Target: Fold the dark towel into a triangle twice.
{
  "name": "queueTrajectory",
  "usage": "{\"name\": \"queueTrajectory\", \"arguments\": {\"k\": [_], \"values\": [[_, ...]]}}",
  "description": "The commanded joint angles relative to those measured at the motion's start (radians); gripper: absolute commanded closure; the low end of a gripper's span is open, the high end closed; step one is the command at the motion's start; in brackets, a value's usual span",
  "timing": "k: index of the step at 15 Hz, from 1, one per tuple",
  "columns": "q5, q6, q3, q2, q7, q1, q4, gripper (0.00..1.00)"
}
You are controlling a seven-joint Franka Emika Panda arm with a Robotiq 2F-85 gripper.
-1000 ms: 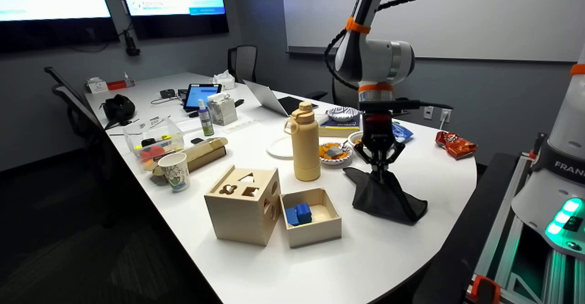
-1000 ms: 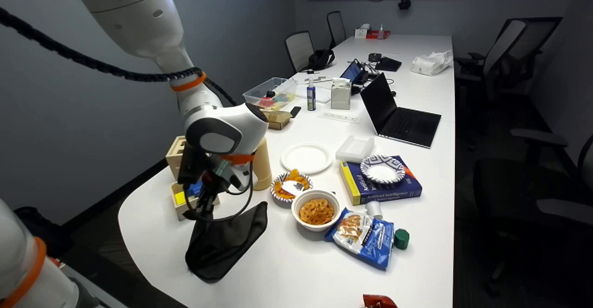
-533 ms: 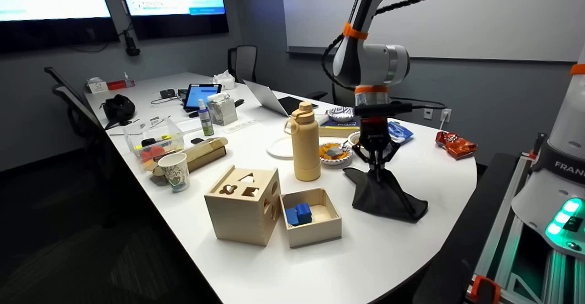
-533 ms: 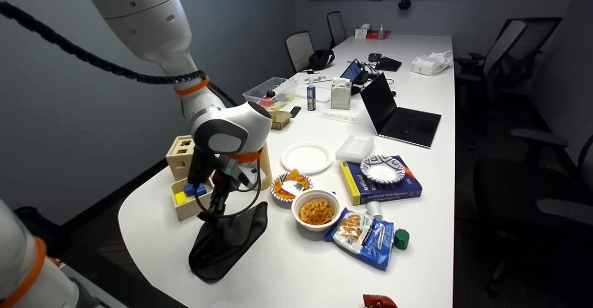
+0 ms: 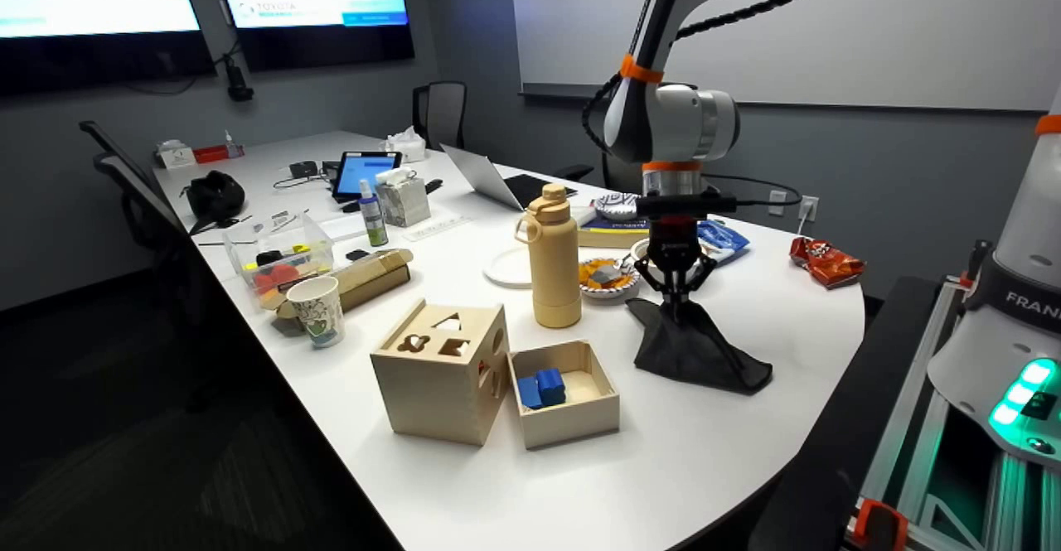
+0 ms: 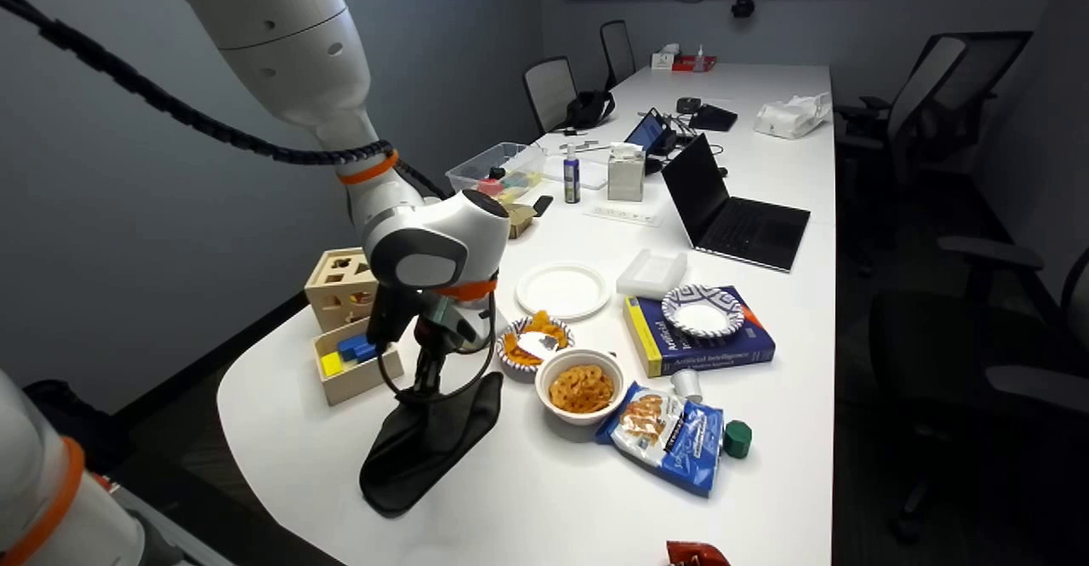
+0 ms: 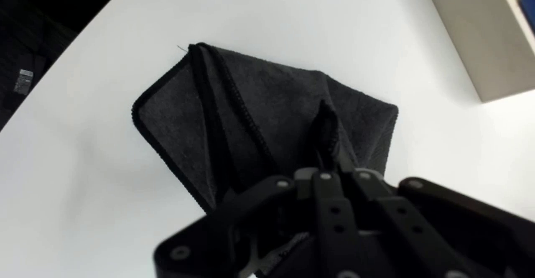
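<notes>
The fingers (image 7: 334,219) are pressed together on a raised fold of the dark towel (image 7: 276,98), which is held pinched between them. In the wrist view the fold is seen just above the fingers, right of the middle of the frame; the rest of the fabric is spread across the centre, its hem outlined against the worktop (image 7: 83,165). In an exterior view the towel is held up in a peak right of centre, its lower part rested on the worktop. Toward the left of it a shallow wooden tray (image 5: 572,424) is placed, with blue blocks (image 5: 543,389) contained in it, and just beside the tray, farther left, a shape-sorting box (image 5: 435,389) is set. Above the tray in the frame a tan bottle (image 5: 555,261) is stood upright. In an exterior view a white bowl (image 6: 543,389), filled with orange-brown snacks (image 6: 582,389), is seen near the centre, and a blue snack bag (image 6: 668,443) is laid just beside it, toward the lower right. Right of the bag a green block (image 6: 738,439) is placed. Above the bag a patterned bowl (image 6: 702,319) is carried by a thick book (image 6: 713,357).
</notes>
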Motion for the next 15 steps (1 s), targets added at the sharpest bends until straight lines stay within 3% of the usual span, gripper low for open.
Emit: {"name": "queueTrajectory", "arguments": {"k": [1,15], "values": [[-0.003,0.034,0.01,0.019,0.005,-0.022,0.03,0.99],[0.005,-0.047,0.042,0.082,-0.143,-0.13,0.13,0.99]]}}
